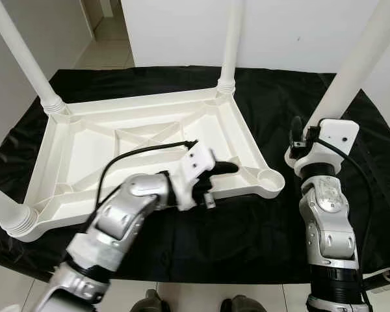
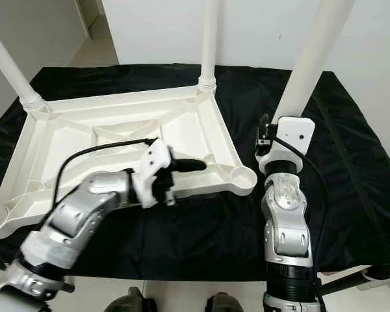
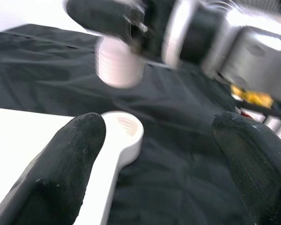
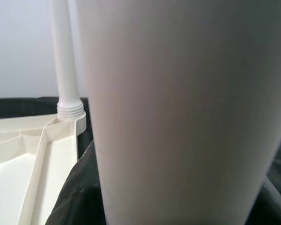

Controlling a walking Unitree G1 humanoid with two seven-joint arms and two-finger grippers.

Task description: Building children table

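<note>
— How was the left gripper (image 1: 216, 174) set?

— Spread wide. In the left wrist view its two black fingers (image 3: 65, 164) stood far apart with nothing between them. In the head views it hung over the near right corner of the tabletop (image 1: 91, 146), one finger lying across the rim there. Whether it touched the rim, I could not tell.

— What lay beyond its fingers?

— The empty round socket (image 3: 126, 129) at that corner, just ahead of them, and past it the black cloth (image 1: 247, 240).

— And the right gripper (image 1: 298, 140)?

— It was clamped on a loose white leg (image 1: 364, 55), down near the leg's threaded end (image 3: 119, 65). The leg rose upright and tilted a little, up past the top of the picture. Its lower end hung just beside the empty socket, to the right of it and above the cloth. In the right wrist view the leg's smooth white side was pressed close against the camera.

— How did the table itself look?

— White plastic, lying upside down on the black cloth, which was spread over another table above a pale tiled floor (image 1: 201, 296). The underside showed raised ribs crossing in the middle. A leg stood in the far left corner (image 1: 23, 55), another in the far right corner (image 1: 231, 42), and a third in the near left corner (image 1: 3, 208). The near right socket (image 1: 270, 177) was open.
</note>
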